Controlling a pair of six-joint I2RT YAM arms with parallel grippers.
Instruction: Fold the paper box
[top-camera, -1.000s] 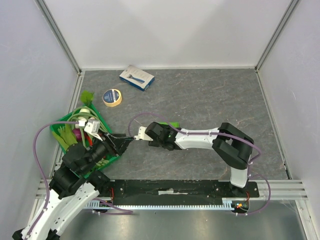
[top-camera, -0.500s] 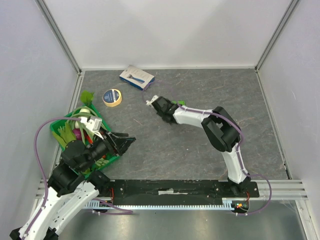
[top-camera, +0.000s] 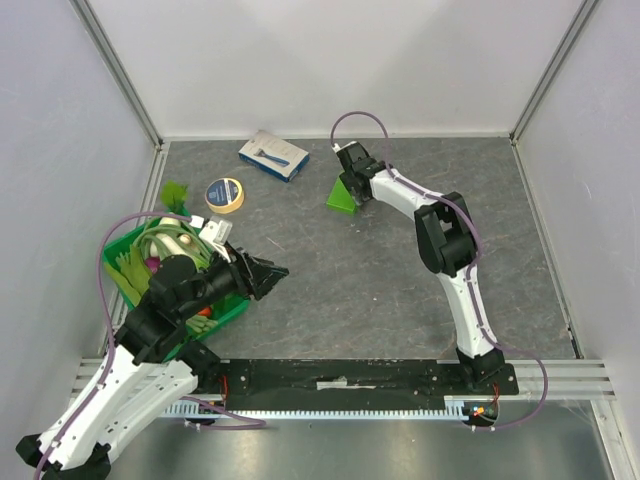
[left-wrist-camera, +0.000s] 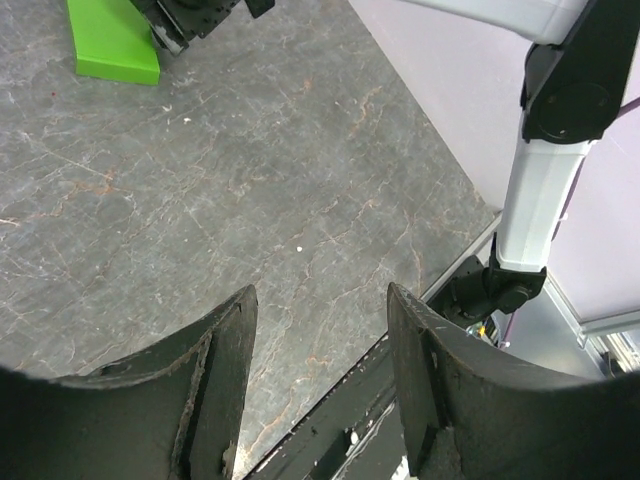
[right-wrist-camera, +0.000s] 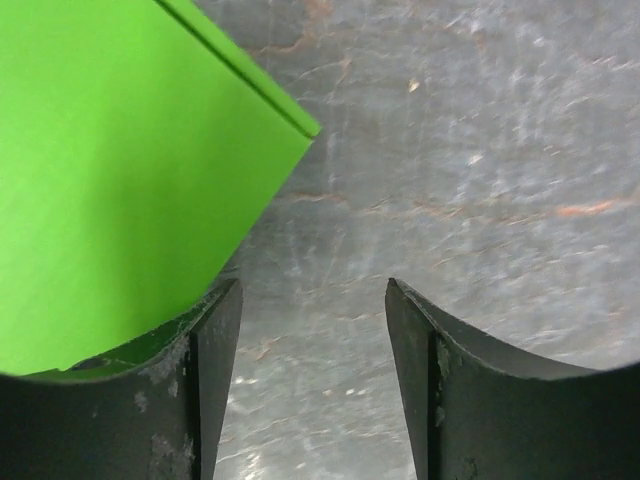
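White walls close in a grey, marble-patterned counter. At its near-left corner sits a dark green plastic crate full of vegetables, and everything else is placed from that crate.

The paper box, plain lime-green card, lies on the counter well apart from the crate, out toward the far wall and to the right. It rests on the bare surface and touches none of the other items. In the right wrist view one straight folded edge runs along its flat green face.

The right fingers reach out over that far spot. They stand apart with bare counter showing between them, and the box lies against the outside of one of them, so they grip nothing.

The left fingers hang just beside the crate's right end. They too are parted, with grey counter and the black front rail between them, and they hold nothing.

A roll of tan tape lies just beyond the crate. A blue-and-white flat carton lies further on, near the far wall.
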